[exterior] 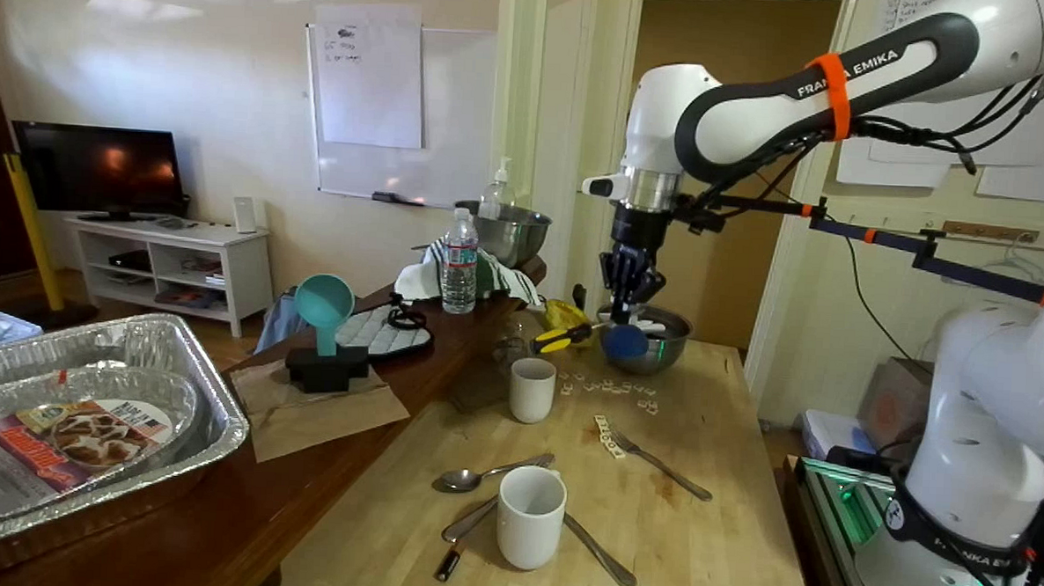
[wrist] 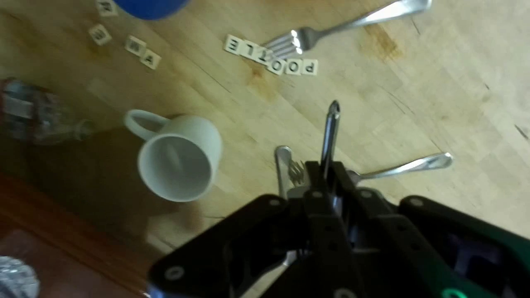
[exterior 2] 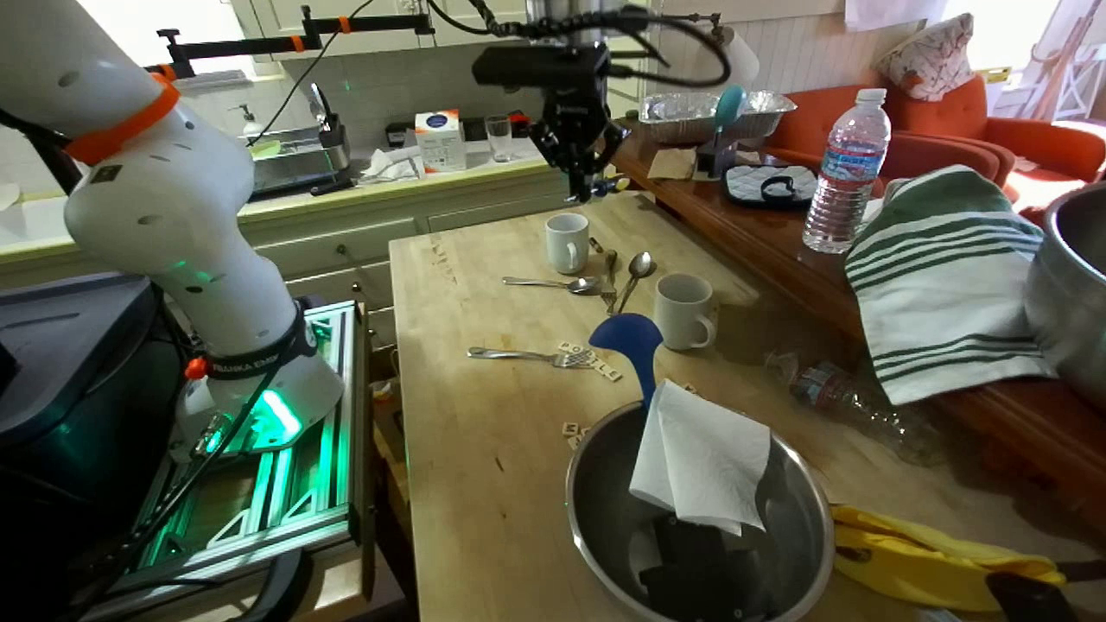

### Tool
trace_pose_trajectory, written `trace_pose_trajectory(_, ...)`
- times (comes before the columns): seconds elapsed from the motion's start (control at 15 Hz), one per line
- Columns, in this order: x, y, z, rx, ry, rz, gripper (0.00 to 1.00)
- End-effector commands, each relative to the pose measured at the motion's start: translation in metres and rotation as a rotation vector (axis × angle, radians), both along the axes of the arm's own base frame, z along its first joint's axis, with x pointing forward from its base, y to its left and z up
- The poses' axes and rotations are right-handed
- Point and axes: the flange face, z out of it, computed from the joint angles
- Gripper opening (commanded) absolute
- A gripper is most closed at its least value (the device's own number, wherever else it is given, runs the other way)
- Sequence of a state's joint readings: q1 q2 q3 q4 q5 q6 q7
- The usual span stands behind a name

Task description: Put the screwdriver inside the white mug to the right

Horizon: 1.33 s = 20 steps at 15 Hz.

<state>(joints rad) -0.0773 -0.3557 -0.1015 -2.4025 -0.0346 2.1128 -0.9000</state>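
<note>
My gripper [exterior: 621,315] is shut on the screwdriver and holds it above the table. The yellow-and-black handle [exterior: 560,337] sticks out sideways, also seen in an exterior view [exterior 2: 612,186]. In the wrist view the metal shaft [wrist: 331,132] passes between the closed fingertips [wrist: 327,166]. Two white mugs stand upright on the table. One mug [exterior: 533,390] is near the letter tiles; it also shows [exterior 2: 683,311], and in the wrist view [wrist: 178,161] left of the gripper. The other mug [exterior: 531,518] stands among cutlery [exterior 2: 568,244]. I cannot tell which is the named one.
Spoons and other cutlery [exterior: 599,552] lie around one mug. A fork [exterior: 662,466] lies by letter tiles [exterior: 608,436]. A metal bowl [exterior 2: 596,540] holds a blue ladle [exterior 2: 635,341] and white paper. A plastic bottle [exterior 2: 851,402] lies beside the raised wooden ledge [exterior: 449,351].
</note>
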Motion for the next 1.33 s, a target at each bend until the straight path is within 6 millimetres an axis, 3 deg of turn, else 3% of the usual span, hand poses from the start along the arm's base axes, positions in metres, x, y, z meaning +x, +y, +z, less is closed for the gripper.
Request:
trace_pose_trajectory(0.0,0.012,-0.036,0.023,-0.197,0.037,0.022,0.02)
trace_pose_trajectory(0.27,0.034,-0.063,-0.001,-0.388,0.113,0.099,0.02)
trace_pose_trajectory(0.53,0.058,-0.062,-0.041,-0.473,0.139,0.167,0.02)
trace_pose_trajectory(0.6,0.041,-0.062,-0.026,-0.435,0.139,0.15,0.08)
trace_pose_trajectory(0.8,0.054,-0.061,-0.046,-0.448,0.153,0.168,0.08)
trace_pose_trajectory(0.93,0.056,-0.061,-0.045,-0.45,0.151,0.167,0.08)
trace_pose_trajectory(1.0,0.053,-0.06,-0.045,-0.459,0.158,0.167,0.02)
trace_pose_trajectory(1.27,0.061,-0.048,-0.051,-0.511,0.165,0.203,0.02)
